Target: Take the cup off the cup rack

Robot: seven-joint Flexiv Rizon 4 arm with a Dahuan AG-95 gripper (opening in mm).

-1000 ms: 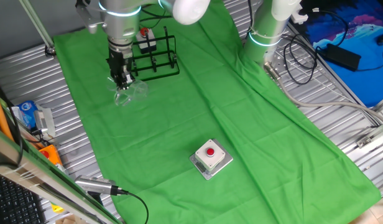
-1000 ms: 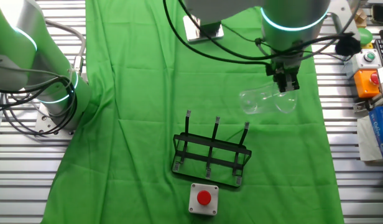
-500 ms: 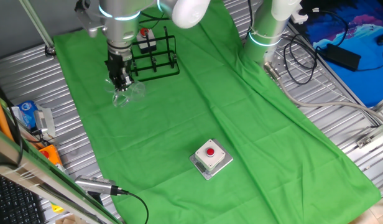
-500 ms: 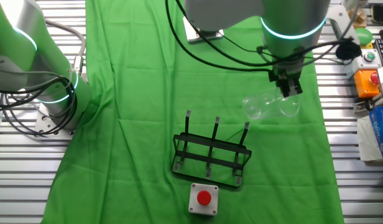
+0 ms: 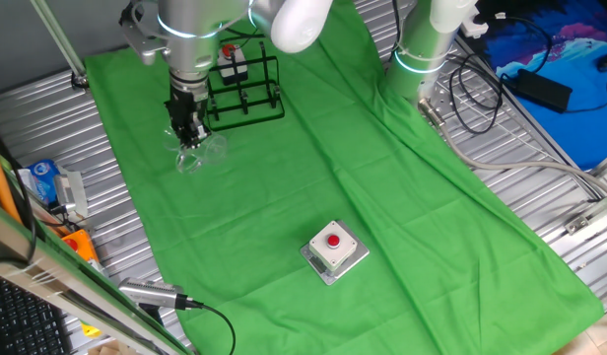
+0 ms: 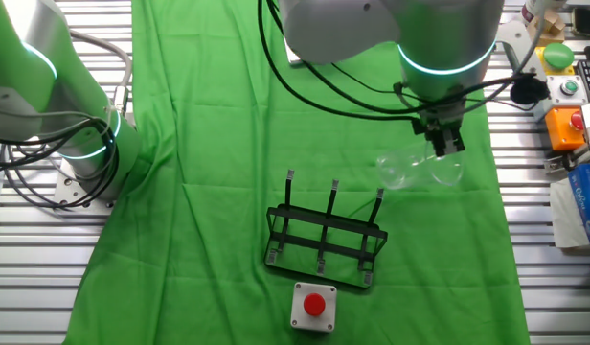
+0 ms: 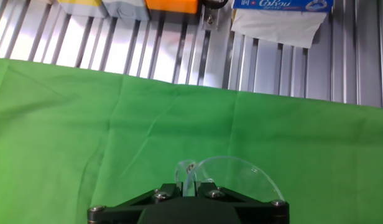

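Note:
The clear glass cup [image 6: 419,170] hangs in my gripper [image 6: 446,144], off the rack and just above the green cloth. It also shows in both fixed views [image 5: 197,153] below my gripper [image 5: 188,133]. In the hand view the cup's rim [image 7: 232,177] sits pinched between my shut fingers [image 7: 168,188]. The black wire cup rack [image 6: 326,244] stands empty on the cloth, nearer the red-button box; it shows behind the arm in one fixed view [image 5: 246,91].
A grey box with a red button [image 5: 334,249] sits on the green cloth [image 5: 313,177]. A second robot base [image 5: 422,49] stands at the cloth's edge. A tissue pack [image 7: 281,12] and coloured boxes [image 7: 170,5] lie on the metal table beyond the cloth.
My gripper has lowered the cup a little toward the cloth. The rack has not moved.

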